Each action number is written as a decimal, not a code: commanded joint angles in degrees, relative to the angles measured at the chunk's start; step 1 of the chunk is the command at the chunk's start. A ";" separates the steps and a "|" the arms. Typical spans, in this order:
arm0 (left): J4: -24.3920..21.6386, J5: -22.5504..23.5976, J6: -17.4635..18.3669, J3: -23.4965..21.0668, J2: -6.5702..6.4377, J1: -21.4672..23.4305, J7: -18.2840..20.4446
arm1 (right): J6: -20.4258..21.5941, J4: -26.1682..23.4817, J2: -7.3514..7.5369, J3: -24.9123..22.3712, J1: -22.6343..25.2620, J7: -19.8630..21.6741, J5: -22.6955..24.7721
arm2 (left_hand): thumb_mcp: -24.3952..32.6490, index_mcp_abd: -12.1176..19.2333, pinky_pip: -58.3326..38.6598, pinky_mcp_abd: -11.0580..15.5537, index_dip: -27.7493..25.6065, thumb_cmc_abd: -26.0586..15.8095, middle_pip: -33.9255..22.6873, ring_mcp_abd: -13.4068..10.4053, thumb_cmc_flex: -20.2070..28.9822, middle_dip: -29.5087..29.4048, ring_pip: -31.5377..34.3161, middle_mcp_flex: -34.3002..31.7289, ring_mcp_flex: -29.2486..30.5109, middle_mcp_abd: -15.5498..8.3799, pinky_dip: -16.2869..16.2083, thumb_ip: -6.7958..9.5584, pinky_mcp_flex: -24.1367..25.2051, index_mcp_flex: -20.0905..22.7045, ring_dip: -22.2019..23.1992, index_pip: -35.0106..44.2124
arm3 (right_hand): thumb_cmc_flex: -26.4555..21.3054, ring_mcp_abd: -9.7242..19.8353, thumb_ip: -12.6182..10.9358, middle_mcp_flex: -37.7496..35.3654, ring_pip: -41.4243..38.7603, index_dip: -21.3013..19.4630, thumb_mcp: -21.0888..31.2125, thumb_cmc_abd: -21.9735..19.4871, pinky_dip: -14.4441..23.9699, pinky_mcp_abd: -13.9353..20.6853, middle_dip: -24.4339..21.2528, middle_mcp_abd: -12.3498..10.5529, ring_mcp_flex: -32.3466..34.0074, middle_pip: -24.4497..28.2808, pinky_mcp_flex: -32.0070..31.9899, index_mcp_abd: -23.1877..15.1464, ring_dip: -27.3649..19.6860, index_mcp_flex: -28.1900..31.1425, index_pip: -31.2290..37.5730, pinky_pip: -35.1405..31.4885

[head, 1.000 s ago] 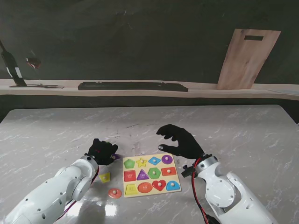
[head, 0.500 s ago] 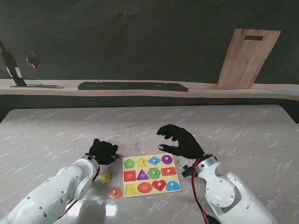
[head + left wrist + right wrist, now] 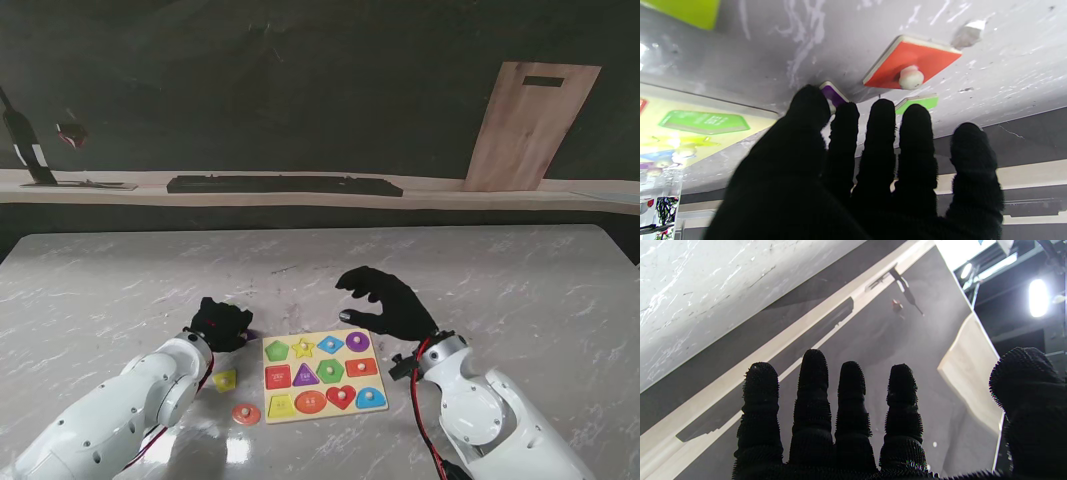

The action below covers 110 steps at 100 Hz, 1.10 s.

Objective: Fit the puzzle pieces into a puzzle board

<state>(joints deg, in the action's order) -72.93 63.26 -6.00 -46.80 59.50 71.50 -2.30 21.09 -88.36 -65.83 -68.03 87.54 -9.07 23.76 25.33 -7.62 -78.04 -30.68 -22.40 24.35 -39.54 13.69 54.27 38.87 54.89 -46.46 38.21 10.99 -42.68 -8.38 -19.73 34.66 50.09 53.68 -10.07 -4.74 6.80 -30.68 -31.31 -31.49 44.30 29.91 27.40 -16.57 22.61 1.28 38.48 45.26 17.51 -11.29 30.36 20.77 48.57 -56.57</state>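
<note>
The board lay low in the frame's centre on the desk. The left hand rested at its upper-left corner, fingers over a purple piece, grip unclear. The right hand hovered spread, empty

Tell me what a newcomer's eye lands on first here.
The bright yellow puzzle board with its colored shapes, near me between the two arms. Next, the black-gloved left hand reaching over loose pieces beside the board's left edge: a red piece with a white knob and a purple piece at its fingertips.
</note>
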 commanded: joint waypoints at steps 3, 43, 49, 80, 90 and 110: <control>-0.31 0.10 0.41 -0.08 -0.08 0.07 0.51 | 0.03 -0.43 -0.25 0.10 0.43 -0.17 0.24 | 3.08 -0.02 0.30 8.68 0.26 2.94 -0.51 -0.01 -1.81 -1.28 -1.00 1.49 -0.87 1.39 0.87 -2.48 0.81 0.86 -0.72 -2.53 | -0.36 0.68 -1.40 -1.11 -0.89 -0.65 0.99 -0.18 0.65 -0.76 0.52 -0.88 0.92 0.93 0.24 -1.42 0.50 0.28 0.45 -1.28; -0.50 0.06 0.85 -0.37 -0.18 0.02 1.47 | -0.21 -0.42 -0.32 0.14 0.44 -0.47 0.27 | 0.56 -1.04 1.07 8.66 -1.62 -2.76 1.25 0.48 -9.08 -2.30 -2.67 2.46 -2.00 1.90 1.09 -0.64 1.93 1.74 -1.16 -6.42 | -0.37 0.68 -1.36 -1.22 -1.36 -0.70 1.37 -0.09 0.63 -0.80 0.61 -0.87 1.09 1.17 0.39 -1.41 0.73 0.44 0.59 -1.46; -0.49 -0.12 0.78 -0.37 -0.15 0.01 1.54 | -0.23 -0.40 -0.33 0.16 0.43 -0.47 0.22 | -3.84 -0.83 1.17 8.65 -1.50 -3.61 1.37 0.62 -5.70 -2.40 -2.68 2.52 -2.07 2.10 1.10 -0.41 2.07 1.78 -1.24 -6.35 | -0.42 0.66 -1.35 -1.22 -1.37 -0.69 1.42 -0.02 0.62 -0.78 0.61 -0.80 1.04 1.17 0.40 -1.35 0.74 0.40 0.58 -1.48; -0.20 -0.73 0.18 0.13 0.00 -0.33 1.49 | -0.24 -0.27 -0.33 0.24 0.32 -0.34 0.05 | -27.58 0.74 0.96 8.43 1.17 -9.69 1.46 0.69 13.38 -2.87 -2.44 1.69 -1.47 1.66 0.97 2.10 1.64 1.84 -1.55 -2.47 | -0.38 0.60 -1.32 -1.20 -1.46 -0.66 1.50 -0.04 0.56 -0.77 0.61 -0.82 1.05 1.18 0.37 -1.44 0.78 0.26 0.52 -1.50; 0.00 -1.10 -0.06 0.41 0.08 -0.49 1.39 | -0.24 -0.24 -0.32 0.25 0.30 -0.33 0.07 | -28.04 1.07 0.92 8.21 1.28 -12.08 1.65 0.94 14.60 -3.11 -2.42 1.18 -1.30 1.55 0.94 1.39 1.58 2.44 -1.62 -2.23 | -0.38 0.67 -1.32 -1.26 -1.49 -0.68 1.50 -0.03 0.54 -0.82 0.61 -0.76 1.11 1.21 0.40 -1.38 0.78 0.37 0.59 -1.52; 0.31 -1.83 -0.40 0.79 0.24 -0.74 1.22 | -0.21 -0.21 -0.32 0.26 0.28 -0.34 0.11 | -28.14 1.62 0.92 7.90 1.42 -14.55 1.78 1.13 17.08 -3.41 -2.28 0.44 -1.00 1.46 0.91 1.36 1.53 3.60 -1.72 -1.79 | -0.38 0.66 -1.33 -1.24 -1.48 -0.67 1.50 -0.06 0.52 -0.80 0.61 -0.85 1.08 1.21 0.39 -1.40 0.78 0.39 0.57 -1.54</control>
<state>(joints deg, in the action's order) -72.82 61.75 -6.19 -46.27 59.53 70.74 -1.24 20.91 -88.31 -65.84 -67.96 87.50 -9.33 23.67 -2.83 -8.93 -76.98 -30.68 -22.39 11.70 -38.33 13.69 67.21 36.13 52.84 -45.24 36.91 11.58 -42.09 -8.38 -18.32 36.09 48.77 51.62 -10.07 -4.74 6.80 -30.68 -31.99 -31.50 44.87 29.91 27.40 -16.58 22.68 1.28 38.48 45.38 17.59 -11.29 30.47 20.77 48.57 -56.96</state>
